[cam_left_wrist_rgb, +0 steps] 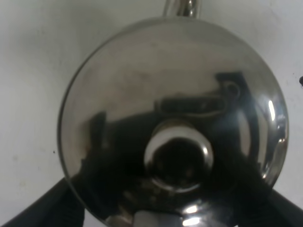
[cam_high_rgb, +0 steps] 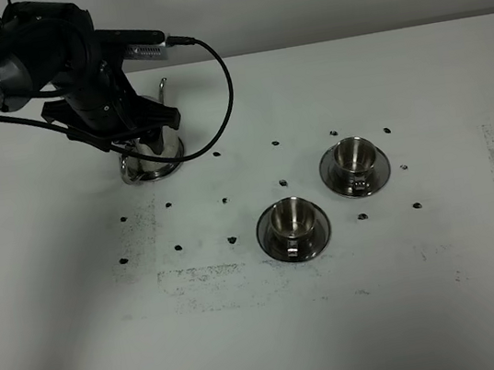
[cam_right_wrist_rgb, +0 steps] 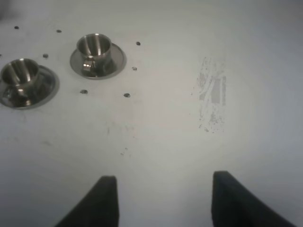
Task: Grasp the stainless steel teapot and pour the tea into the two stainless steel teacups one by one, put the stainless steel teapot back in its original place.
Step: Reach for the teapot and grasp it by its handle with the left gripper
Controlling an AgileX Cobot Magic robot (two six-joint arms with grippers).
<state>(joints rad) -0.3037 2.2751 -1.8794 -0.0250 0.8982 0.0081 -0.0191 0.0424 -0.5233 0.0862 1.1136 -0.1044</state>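
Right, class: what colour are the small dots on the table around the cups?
Black dots on the white table; the exterior high view shows them best.

The left arm (cam_high_rgb: 11,71) reaches in from the far left, its upper section wrapped in clear plastic, and its wrist bends steeply downward. The left gripper (cam_high_rgb: 122,127) points down at the far left of the scene. Its black fingers (cam_left_wrist_rgb: 45,210) are spread wide, one at each side of the wrist view. A wrist camera (cam_high_rgb: 141,48) sits on top, and a black cable (cam_high_rgb: 220,82) loops off to the right.

The right gripper (cam_right_wrist_rgb: 161,198) shows only in its own wrist view. Its two dark fingers (cam_right_wrist_rgb: 102,201) are well apart with nothing between them, and they hang above the surface.
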